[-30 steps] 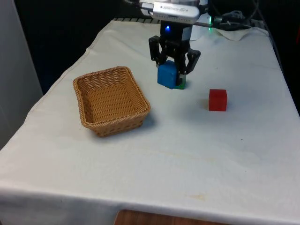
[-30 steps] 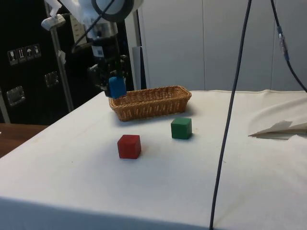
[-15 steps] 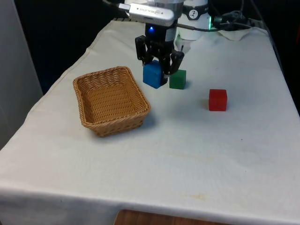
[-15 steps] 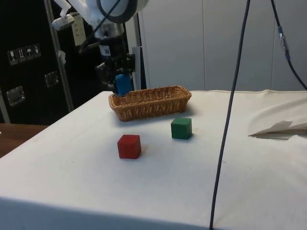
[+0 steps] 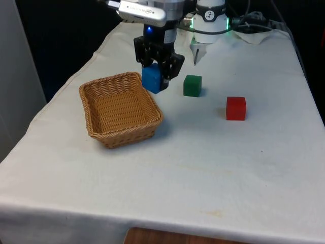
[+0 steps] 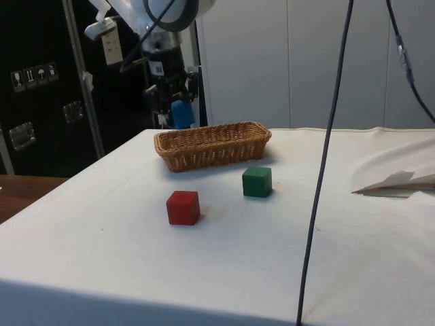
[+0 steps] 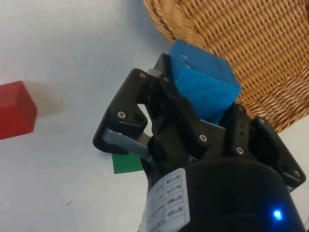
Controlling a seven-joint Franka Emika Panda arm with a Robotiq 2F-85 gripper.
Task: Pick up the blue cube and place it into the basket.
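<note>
The black two-finger gripper [image 5: 156,71], clamped tight on the small blue cube [image 5: 151,79], has carried it in the front view from beside the green cube [image 5: 192,85] leftward toward upper centre of the frame; it now hangs raised by the far right corner of the woven wicker basket [image 5: 120,129]; the red cube [image 5: 235,108] sits well apart at right; only a short leftward carry and release remain, I judge.

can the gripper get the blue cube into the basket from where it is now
Probably yes. The gripper holds the blue cube in the air at the basket's rim, the basket is open-topped, and nothing stands between them.
</note>
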